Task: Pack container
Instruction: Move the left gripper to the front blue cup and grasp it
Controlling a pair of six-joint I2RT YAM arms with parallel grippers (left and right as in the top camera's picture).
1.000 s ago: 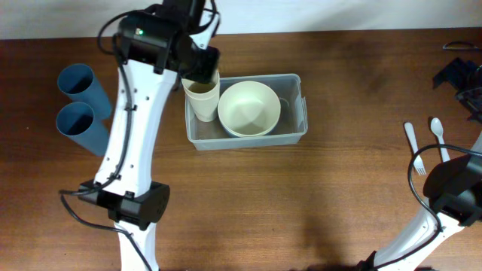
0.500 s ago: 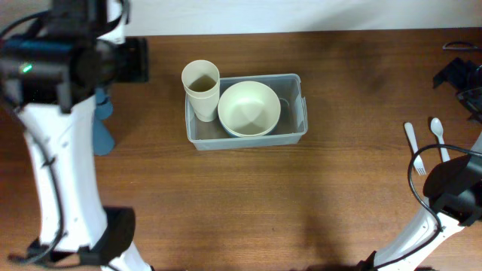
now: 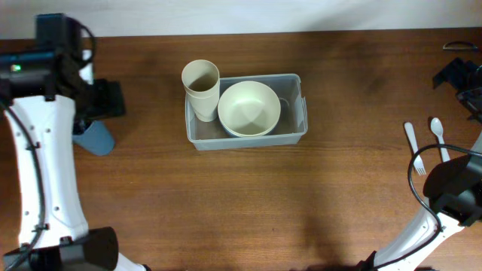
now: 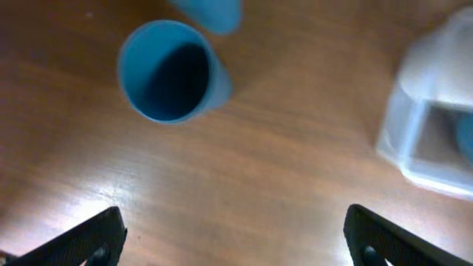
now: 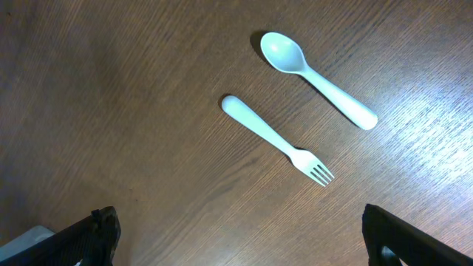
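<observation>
Hovering over bare wood, my left gripper [image 4: 236, 247] is spread wide and empty. A blue cup [image 4: 166, 70] stands upright just ahead of the fingers, mouth toward the camera. A second blue cup [image 4: 211, 11] sits close behind it, cut off by the frame. My right gripper [image 5: 244, 247] is also wide and holds nothing, above a fork [image 5: 277, 140] and spoon [image 5: 318, 77] lying apart on the table [image 5: 111, 111].

The container [image 3: 248, 141] sits mid-table toward the back edge, well apart from both arms. A cream cup [image 3: 201, 89] stands at its left end beside a bowl [image 3: 249, 108].

Step in hand, as I judge it: pick the nearer blue cup.
- Centre the fingers on it and descend straight.
- Close gently across the body below the rim; thin plastic may flex.
- Keep the far finger off the second cup.

Room: there is open wood between cups and container. Inside, only a strip right of the bowl looks free, so nesting into the cream cup seems likeliest.
</observation>
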